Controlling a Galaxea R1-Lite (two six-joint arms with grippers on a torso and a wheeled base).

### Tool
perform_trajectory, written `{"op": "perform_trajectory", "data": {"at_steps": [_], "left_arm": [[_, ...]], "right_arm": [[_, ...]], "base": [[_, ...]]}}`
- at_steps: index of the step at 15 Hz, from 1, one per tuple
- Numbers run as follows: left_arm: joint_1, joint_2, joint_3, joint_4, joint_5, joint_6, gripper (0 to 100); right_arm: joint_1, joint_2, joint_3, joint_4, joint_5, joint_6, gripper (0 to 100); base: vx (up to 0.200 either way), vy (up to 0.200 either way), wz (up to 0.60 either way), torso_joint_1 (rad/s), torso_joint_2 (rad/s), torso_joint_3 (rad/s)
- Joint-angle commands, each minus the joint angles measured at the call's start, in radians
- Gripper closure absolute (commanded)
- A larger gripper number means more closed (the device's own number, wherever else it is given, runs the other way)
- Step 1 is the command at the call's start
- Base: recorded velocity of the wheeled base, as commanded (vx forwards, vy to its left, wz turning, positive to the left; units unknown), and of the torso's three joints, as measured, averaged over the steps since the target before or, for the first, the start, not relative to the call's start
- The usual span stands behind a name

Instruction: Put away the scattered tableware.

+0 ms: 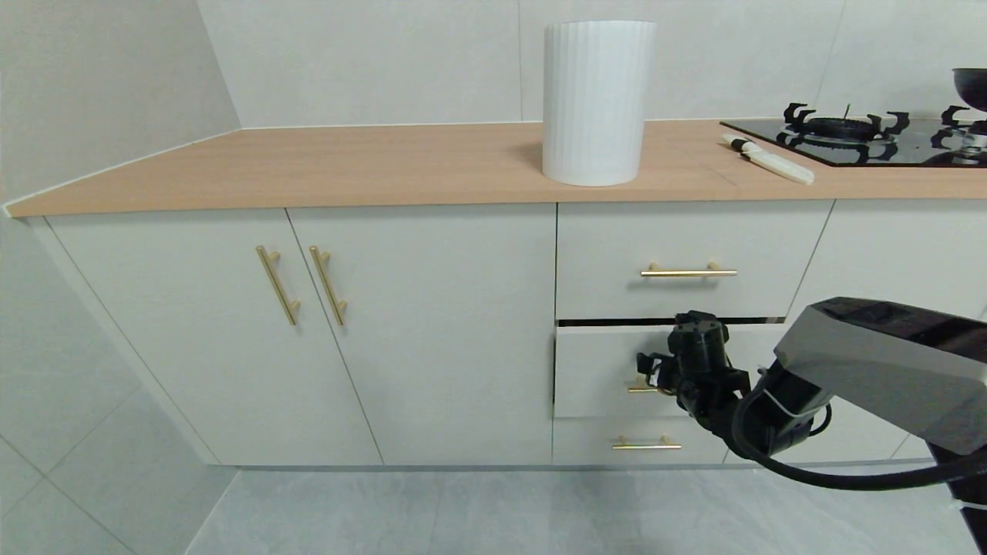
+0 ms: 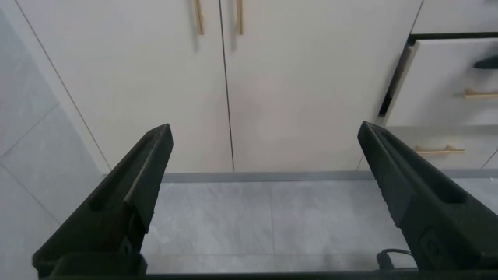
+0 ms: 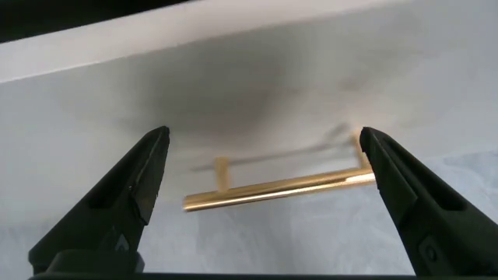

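Right hand [image 3: 263, 140] spread at the ajar drawer handle [image 3: 280, 192], left hand [image 2: 264, 132] spread too; canister [image 1: 594, 100] on wooden counter [image 1: 347, 166]

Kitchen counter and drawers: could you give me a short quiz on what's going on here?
1. True or false: the middle drawer is slightly open.
2. What lies on the counter beside the stove? A) fork B) knife C) plate
3. Fill in: the right arm's jaws stand open in front of that drawer's gold ___.
Key: 1 true; 2 B; 3 handle.
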Motion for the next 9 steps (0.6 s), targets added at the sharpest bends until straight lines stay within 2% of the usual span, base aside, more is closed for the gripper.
{"op": "perform_trajectory", "data": {"at_steps": [1, 5, 9], "left_arm": [[0.0, 0.0, 0.0, 0.0, 0.0, 0.0, 0], [0.0, 0.0, 0.0, 0.0, 0.0, 0.0, 0], [0.0, 0.0, 0.0, 0.0, 0.0, 0.0, 0]], "right_arm": [[-0.006, 0.035, -0.035, -0.001, -0.016, 0.004, 0], [-0.032, 0.087, -0.11, -0.044, -0.064, 0.004, 0], [-0.038, 0.082, -0.117, -0.049, -0.079, 0.004, 0]], "base": [[0.0, 0.0, 0.0, 0.0, 0.0, 0.0], [0.0, 0.0, 0.0, 0.0, 0.0, 0.0], [0.0, 0.0, 0.0, 0.0, 0.0, 0.0]]}}
